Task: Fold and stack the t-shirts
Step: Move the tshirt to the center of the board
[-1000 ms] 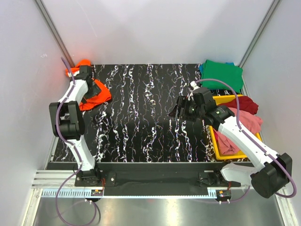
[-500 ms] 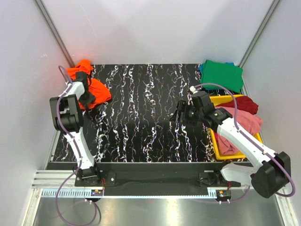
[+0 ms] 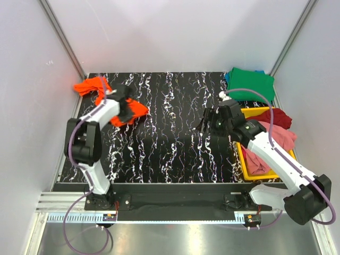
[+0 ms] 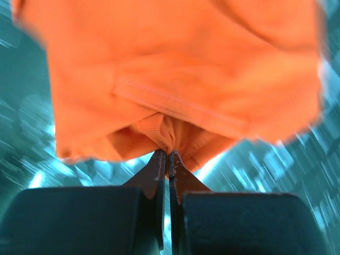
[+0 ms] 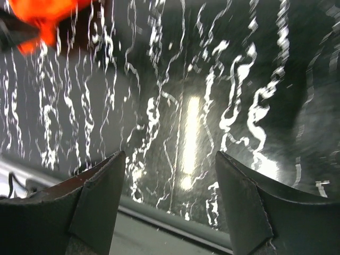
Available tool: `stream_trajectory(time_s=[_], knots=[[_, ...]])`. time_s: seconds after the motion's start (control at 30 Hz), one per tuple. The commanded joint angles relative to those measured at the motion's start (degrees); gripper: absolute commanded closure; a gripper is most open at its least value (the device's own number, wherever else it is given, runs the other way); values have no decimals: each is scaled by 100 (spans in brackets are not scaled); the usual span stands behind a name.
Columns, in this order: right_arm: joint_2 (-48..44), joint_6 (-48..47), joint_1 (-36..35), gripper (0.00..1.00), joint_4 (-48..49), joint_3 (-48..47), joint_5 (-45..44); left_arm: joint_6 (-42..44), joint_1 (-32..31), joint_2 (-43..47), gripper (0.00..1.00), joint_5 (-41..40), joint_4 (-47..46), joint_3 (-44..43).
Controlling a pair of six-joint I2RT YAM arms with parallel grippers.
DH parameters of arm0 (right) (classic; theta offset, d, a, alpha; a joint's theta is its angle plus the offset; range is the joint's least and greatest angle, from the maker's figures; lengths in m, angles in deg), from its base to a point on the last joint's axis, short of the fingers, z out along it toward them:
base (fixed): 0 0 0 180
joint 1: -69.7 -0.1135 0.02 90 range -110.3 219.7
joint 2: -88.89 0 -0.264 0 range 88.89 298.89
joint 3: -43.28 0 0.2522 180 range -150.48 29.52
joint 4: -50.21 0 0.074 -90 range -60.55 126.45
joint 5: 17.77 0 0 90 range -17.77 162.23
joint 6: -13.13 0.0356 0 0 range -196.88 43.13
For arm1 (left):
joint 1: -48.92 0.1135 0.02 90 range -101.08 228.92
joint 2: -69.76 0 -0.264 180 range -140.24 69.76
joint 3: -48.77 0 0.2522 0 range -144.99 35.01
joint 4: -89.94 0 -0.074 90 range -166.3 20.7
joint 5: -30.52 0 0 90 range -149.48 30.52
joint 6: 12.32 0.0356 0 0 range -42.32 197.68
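The bright orange t-shirt [image 3: 133,110] stretches across the back left of the table, from the corner toward the middle. My left gripper [image 3: 125,108] is shut on a bunched fold of it; in the left wrist view the orange t-shirt [image 4: 175,79] fills the frame above the pinched fingertips [image 4: 159,164]. My right gripper [image 3: 208,120] hovers open over the table's middle right, nothing between its fingers [image 5: 101,196]. A green t-shirt [image 3: 251,84] lies folded at the back right, a blue one peeking from under it. Dark red [image 3: 276,118] and pink [image 3: 276,139] t-shirts sit in the tray.
A yellow plastic tray [image 3: 243,159] stands at the right edge of the black marbled table [image 3: 164,143]. Grey walls close in the left, back and right sides. The orange shirt also shows at the top left of the right wrist view [image 5: 42,13].
My left gripper has shut on the orange t-shirt and dragged it rightward from the back left corner. The right gripper has barely moved and stays open.
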Motion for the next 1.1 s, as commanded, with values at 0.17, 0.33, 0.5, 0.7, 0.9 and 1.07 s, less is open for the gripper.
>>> stream_trajectory(time_s=[0.17, 0.33, 0.5, 0.7, 0.9, 1.07], knots=[[-400, -458, 266, 22, -691, -871, -1506, -910, -3000, 651, 65, 1073, -195, 23], [-690, -406, 600, 20, -770, -959, -1481, -1077, -3850, 588, 15, 1583, -212, -613], [-744, -178, 600, 20, -648, -907, -553, -560, -3263, 2125, 9, 1233, 24, -235], [178, 569, 233, 27, 527, -774, 1076, 459, -1242, 3961, 9, 1039, 929, 538], [2389, 789, -796, 28, 1127, -1968, 1340, 1365, -291, 5325, 2, 257, 1519, 1048], [4044, 693, -1227, 30, 1137, -3567, 1586, 1542, -168, 6134, 1, -235, 1563, 1514]])
